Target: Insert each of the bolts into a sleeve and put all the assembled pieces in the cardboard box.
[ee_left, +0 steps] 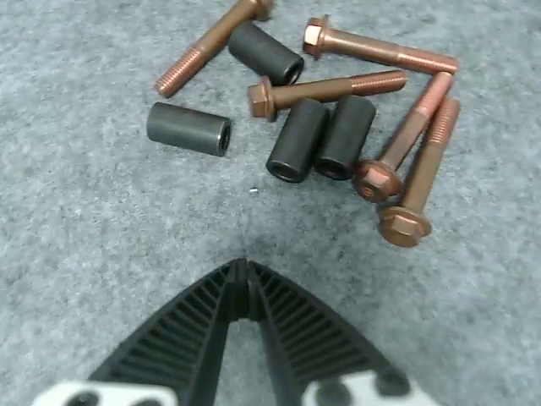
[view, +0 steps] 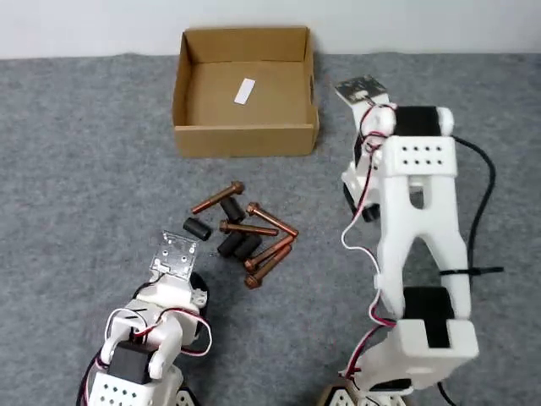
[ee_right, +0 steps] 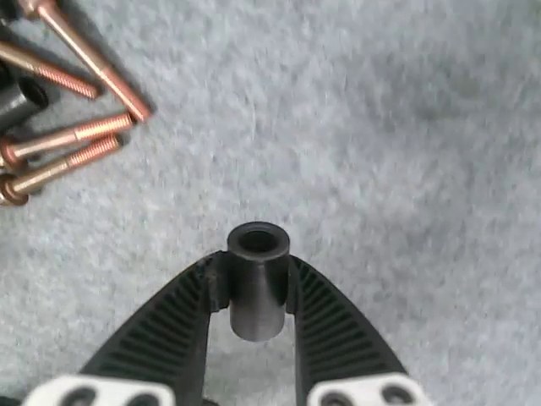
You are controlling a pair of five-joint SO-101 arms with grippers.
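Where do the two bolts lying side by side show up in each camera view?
High view: the paired bolts lie at the pile's edge farthest from the cardboard box.
Left wrist view: beside the two touching sleeves.
Right wrist view: off to one side of the gripped sleeve.
Shared landmark: the lone bolt lying by their threaded tips.

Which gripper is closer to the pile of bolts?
Left. The left gripper sits just short of the bolts; the right gripper, holding a sleeve, is farther off.
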